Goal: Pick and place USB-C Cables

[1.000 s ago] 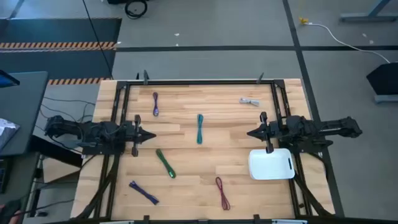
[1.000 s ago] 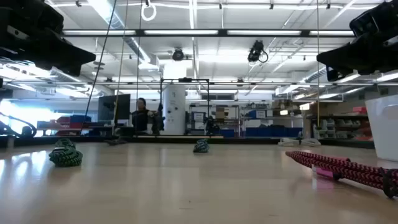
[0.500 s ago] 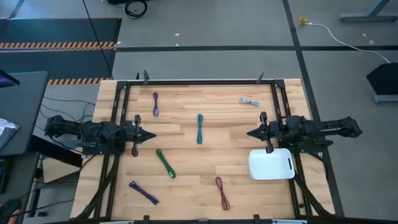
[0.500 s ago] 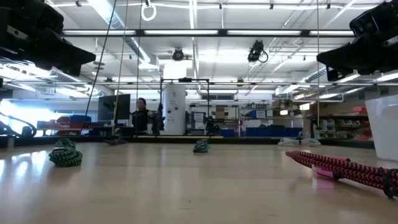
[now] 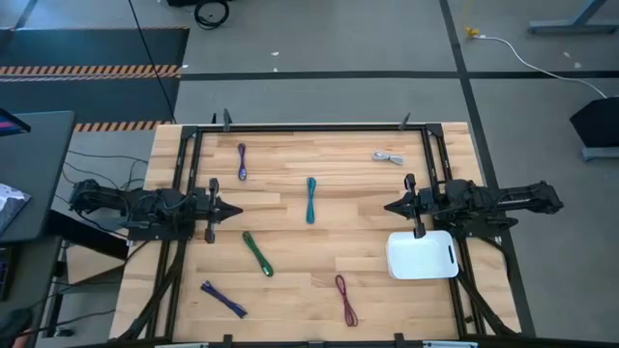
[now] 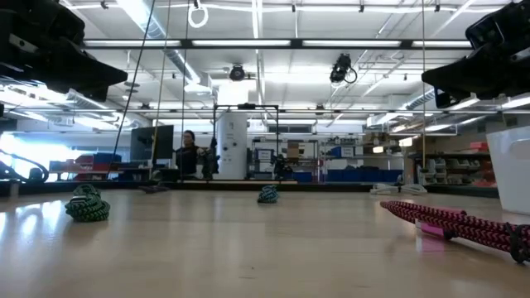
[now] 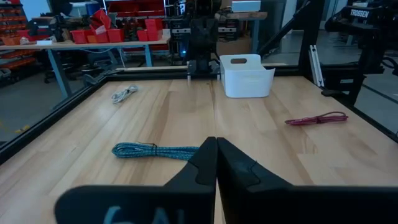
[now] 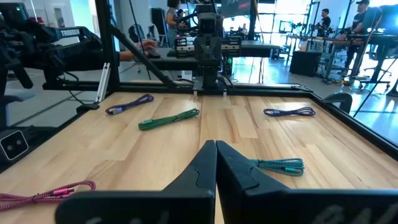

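Note:
Six short cable bundles lie flat on the wooden table: purple [image 5: 242, 161], teal [image 5: 310, 199], green [image 5: 257, 253], blue [image 5: 223, 299], maroon [image 5: 345, 300] and pale grey [image 5: 388, 157]. My left gripper [image 5: 235, 210] hovers shut at the table's left side, pointing right, with the teal cable [image 7: 155, 150] ahead of it. My right gripper [image 5: 390, 206] hovers shut at the right side, pointing left; the teal cable [image 8: 278, 164] and the green one [image 8: 169, 119] lie before it. Neither gripper touches a cable.
A white bin with a handle slot [image 5: 422, 254] stands on the table near the right arm, also seen in the left wrist view [image 7: 247, 76]. A black frame [image 5: 309, 127] runs around the table's edges. People and shelving show in the room beyond.

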Robot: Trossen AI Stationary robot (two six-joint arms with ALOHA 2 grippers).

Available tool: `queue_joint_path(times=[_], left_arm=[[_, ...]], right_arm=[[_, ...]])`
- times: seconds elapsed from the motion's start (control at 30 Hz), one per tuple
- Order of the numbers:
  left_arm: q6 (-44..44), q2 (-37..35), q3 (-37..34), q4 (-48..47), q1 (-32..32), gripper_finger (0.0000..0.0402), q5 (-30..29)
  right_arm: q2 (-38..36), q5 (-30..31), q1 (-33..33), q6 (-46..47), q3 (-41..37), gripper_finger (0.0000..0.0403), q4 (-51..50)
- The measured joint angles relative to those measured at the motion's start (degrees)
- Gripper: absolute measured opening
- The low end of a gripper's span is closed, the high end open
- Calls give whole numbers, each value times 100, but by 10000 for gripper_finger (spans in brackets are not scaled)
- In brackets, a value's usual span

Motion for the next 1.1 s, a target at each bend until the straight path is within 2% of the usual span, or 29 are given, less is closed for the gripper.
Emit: queue_joint_path(times=[0.83, 0.97, 1.1], left_arm=[[0, 2, 0, 0, 0, 9, 0], [19, 0, 0, 0, 0, 9, 0], [708, 0, 0, 1, 0, 9, -2]], right_arm=[[0, 2, 1, -49, -1, 7, 2], [0, 65, 0, -1054, -2, 7, 61], [0, 65, 0, -1650, 0, 7, 249]])
